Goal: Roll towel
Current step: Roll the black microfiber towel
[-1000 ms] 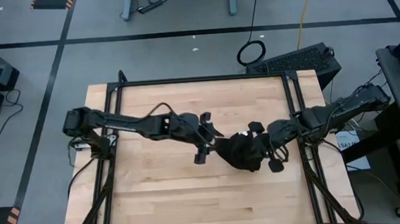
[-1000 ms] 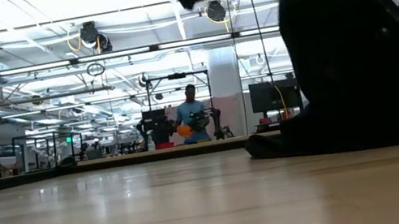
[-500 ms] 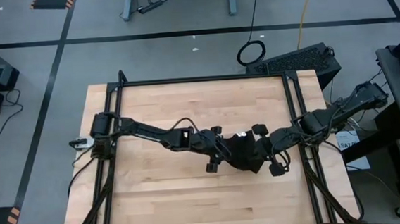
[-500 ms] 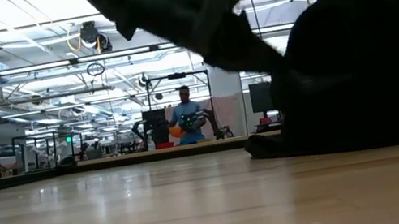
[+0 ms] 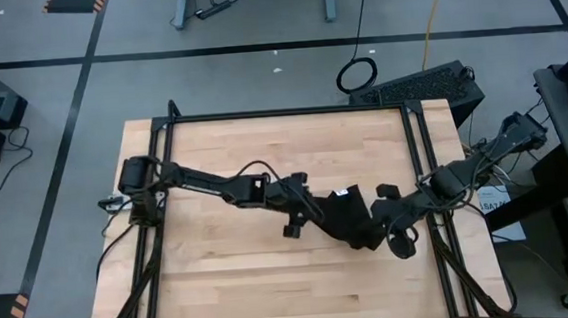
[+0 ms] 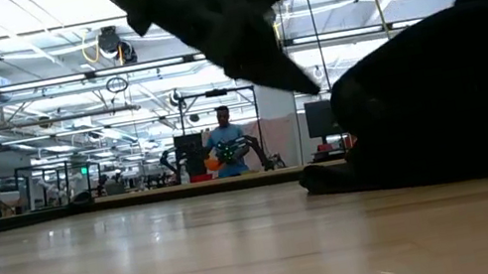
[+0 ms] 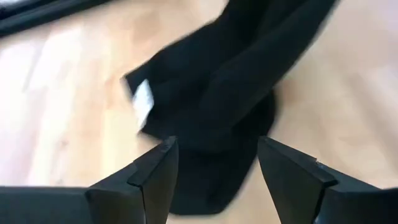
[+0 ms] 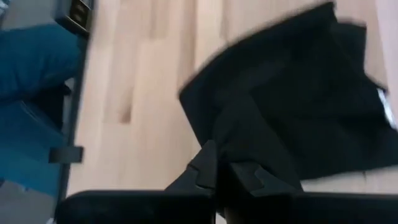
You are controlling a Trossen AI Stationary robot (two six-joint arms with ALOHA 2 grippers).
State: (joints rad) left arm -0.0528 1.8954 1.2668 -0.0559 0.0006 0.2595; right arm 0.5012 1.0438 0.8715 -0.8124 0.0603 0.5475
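Observation:
The black towel lies in a bunched heap on the wooden table, right of centre. Its small white tag shows at the far edge. In the low view the towel rises from the tabletop to my right gripper. My left gripper is open and slants down over the towel's left end, one finger on either side and clear of it. My right gripper is at the towel's right side, shut on the cloth. My right gripper pinches a bunched fold of the towel between its two shut fingers, at the heap's right side. The fingers slant down from the table's right. The rest of the cloth spreads away from the fingers and lies slack on the table.
Black frame rails run along the table's left, far and right edges. Bare wood lies to the left and toward the near edge. Beyond the far edge a person in blue stands well back in the room.
My left gripper has come down to the towel's left end, still open. My right gripper has rolled and shifted toward the near edge, still shut on the cloth. The towel, held up tall before, is now held a little lower.

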